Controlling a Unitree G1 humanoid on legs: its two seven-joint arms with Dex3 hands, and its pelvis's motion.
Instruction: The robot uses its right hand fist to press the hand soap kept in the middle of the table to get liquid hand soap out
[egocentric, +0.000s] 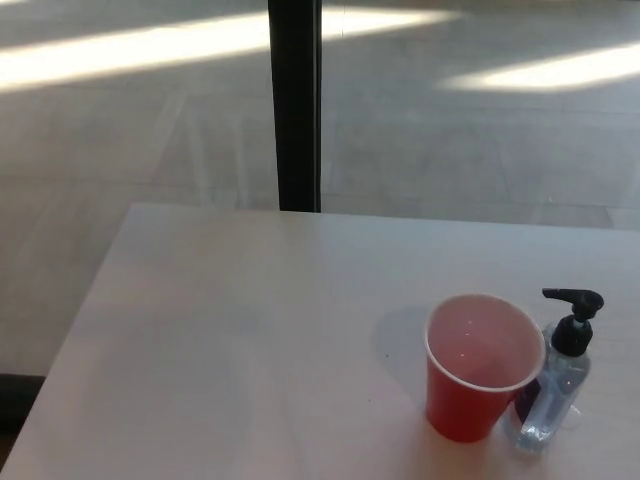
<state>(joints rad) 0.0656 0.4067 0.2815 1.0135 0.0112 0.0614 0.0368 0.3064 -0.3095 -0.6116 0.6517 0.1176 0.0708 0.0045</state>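
Clear plastic hand soap bottle (553, 395) with black pump (574, 308), upright near table's (220, 340) near right corner. Red plastic cup (480, 367), glossy, tapered, round white rim, just beside it on the left, partly overlapping. Table matte, pale. Neither hand visible, so state unknown.

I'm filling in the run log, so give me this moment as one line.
hands: neither in view | soap bottle: upright, pump unpressed | red cup: beside bottle, pump's spout towards cup | stage: press not begun
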